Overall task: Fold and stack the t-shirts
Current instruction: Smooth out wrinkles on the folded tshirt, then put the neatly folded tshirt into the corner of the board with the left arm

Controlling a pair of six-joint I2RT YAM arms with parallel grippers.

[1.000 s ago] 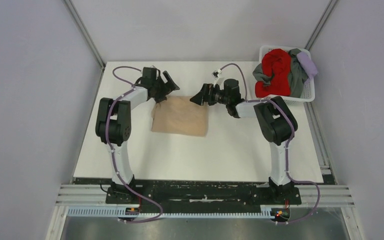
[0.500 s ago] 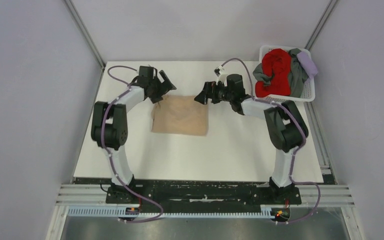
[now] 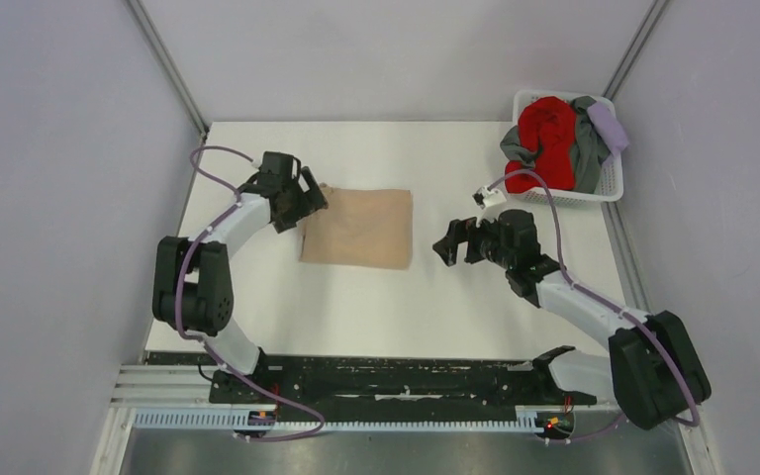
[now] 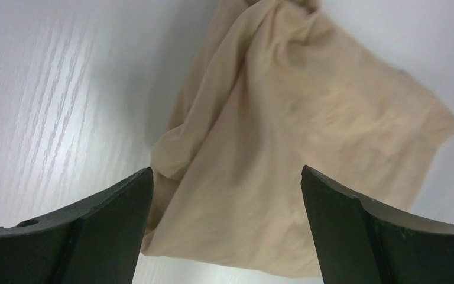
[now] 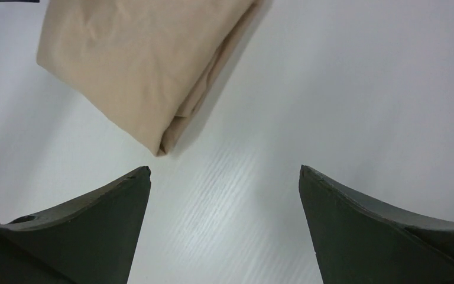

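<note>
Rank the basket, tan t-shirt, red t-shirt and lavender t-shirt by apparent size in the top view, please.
Largest to smallest:
1. basket
2. tan t-shirt
3. red t-shirt (partly hidden)
4. lavender t-shirt

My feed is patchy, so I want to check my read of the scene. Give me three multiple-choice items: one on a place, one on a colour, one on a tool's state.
1. Where on the table does the white basket stand?
A. far right corner
B. near left corner
C. centre

2. What colour is the folded t-shirt lying on the table?
A. red
B. grey
C. tan

3. How is the right tool?
A. shut on the folded t-shirt
B. open, holding nothing
C. shut on the basket's rim

Answers:
1 A: the top view shows it at the far right corner.
2 C: both wrist views show tan cloth.
3 B: its wrist view shows the jaws wide apart over bare table, clear of the cloth.
</note>
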